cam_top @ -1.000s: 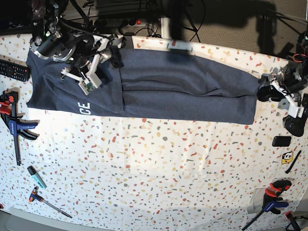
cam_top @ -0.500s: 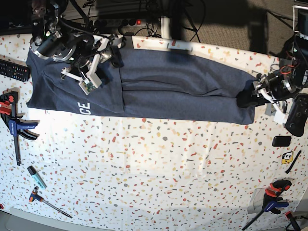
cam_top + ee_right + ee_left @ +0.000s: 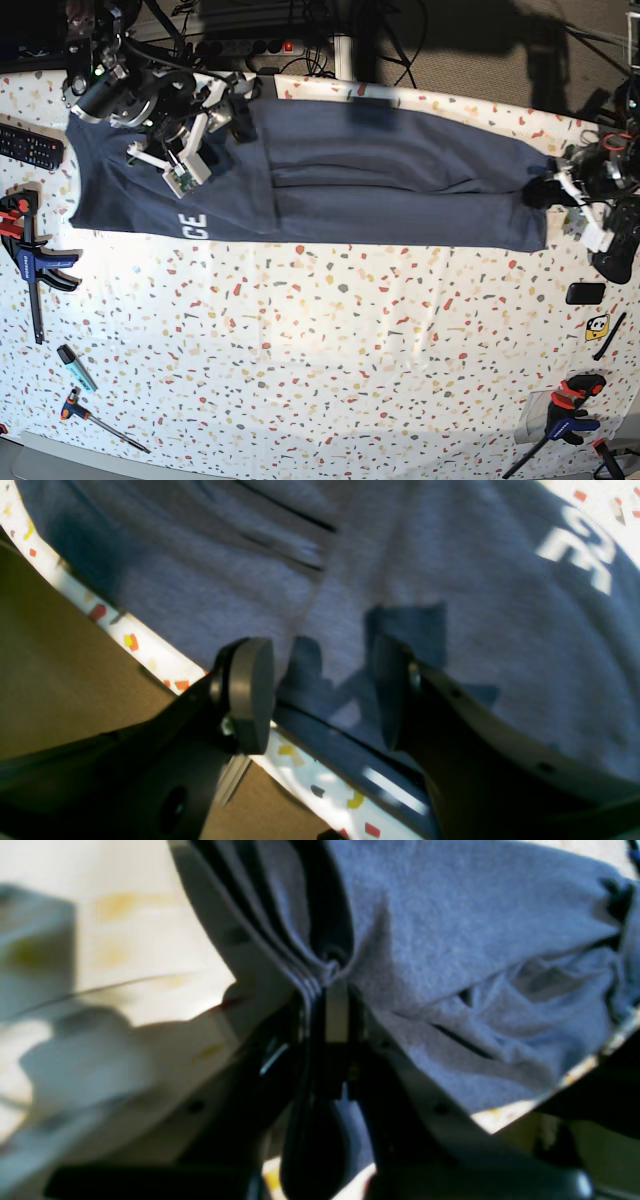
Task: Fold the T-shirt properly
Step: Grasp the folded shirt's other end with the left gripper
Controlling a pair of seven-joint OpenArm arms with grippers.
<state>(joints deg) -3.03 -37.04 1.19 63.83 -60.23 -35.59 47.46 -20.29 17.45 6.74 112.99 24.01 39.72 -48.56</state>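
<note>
T-shirt: blue, stretched long on the speckled table, white letters showing.
Left gripper: jaws pinched tight on bunched folds of the shirt's end.
Right gripper: jaws apart, with shirt cloth and the table edge under the gap.

White block letters "CE", seen sideways, on the dark T-shirt near the table's left end. Right wrist view shows partial white letters, unreadable.

Sunlit speckled terrazzo table; dark cables behind it.
</note>
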